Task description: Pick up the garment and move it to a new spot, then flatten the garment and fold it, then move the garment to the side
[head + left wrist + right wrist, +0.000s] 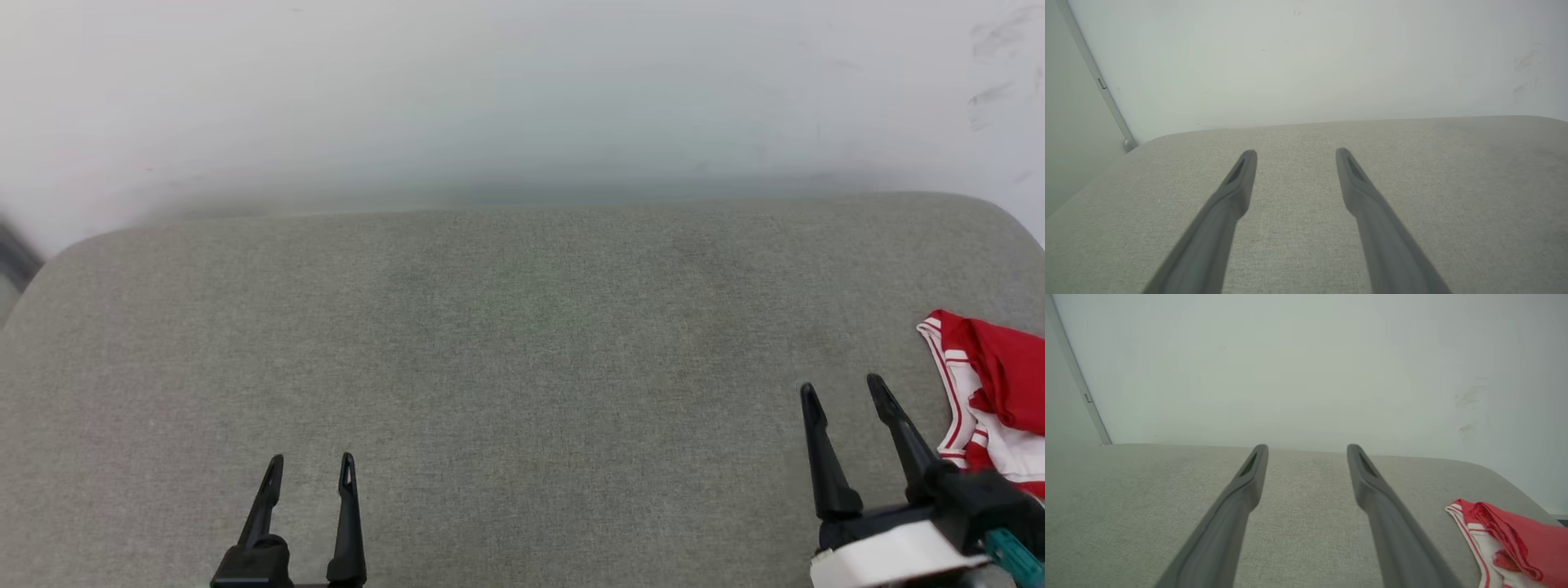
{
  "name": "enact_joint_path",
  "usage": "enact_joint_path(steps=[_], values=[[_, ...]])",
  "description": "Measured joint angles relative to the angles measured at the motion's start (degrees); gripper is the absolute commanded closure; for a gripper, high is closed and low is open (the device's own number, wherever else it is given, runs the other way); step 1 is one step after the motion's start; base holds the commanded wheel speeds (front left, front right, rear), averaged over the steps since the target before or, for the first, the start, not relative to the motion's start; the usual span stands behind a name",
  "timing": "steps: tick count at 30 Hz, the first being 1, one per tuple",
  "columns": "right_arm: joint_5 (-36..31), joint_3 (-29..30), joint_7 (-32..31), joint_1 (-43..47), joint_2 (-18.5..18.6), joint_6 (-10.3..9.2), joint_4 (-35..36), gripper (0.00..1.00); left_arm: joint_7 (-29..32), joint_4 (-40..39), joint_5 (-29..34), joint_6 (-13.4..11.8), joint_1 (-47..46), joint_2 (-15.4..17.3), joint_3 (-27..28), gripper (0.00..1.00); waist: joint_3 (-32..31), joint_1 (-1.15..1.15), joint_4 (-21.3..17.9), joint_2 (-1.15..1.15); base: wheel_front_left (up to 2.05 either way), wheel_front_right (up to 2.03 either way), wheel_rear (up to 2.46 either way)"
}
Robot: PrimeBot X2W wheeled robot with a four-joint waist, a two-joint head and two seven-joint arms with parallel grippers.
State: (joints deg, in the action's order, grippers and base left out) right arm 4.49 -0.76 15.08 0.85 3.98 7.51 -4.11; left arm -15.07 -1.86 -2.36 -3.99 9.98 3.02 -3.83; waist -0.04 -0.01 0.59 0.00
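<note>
The garment (992,392), red with a white sleeve and red-striped trim, lies bunched at the right edge of the grey fabric surface (522,343), partly cut off by the picture's edge. In the right wrist view the garment (1515,543) sits at the lower right, beside the right finger. My right gripper (841,388) stands open just left of it, apart from the cloth, with nothing between its fingers. Low at the left, my left gripper (312,461) is open and empty too, far from the garment. In its own wrist view the left gripper (1295,153) hovers over bare fabric.
A pale wall (522,98) rises right behind the fabric surface's far edge. The surface has rounded far corners (73,245). A grey vertical strip (1098,81) runs along the wall at the far left.
</note>
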Motion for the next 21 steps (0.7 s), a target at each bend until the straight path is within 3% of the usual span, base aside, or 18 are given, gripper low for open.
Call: enact_joint_path(steps=[21], values=[[3.1,3.4,0.0,10.0,-1.0,0.00,5.5,0.00,0.0,-0.8,-0.9,1.5,1.6,-0.1,0.4,0.00,-2.1,0.00,0.7,0.00,0.00,0.00,0.00]])
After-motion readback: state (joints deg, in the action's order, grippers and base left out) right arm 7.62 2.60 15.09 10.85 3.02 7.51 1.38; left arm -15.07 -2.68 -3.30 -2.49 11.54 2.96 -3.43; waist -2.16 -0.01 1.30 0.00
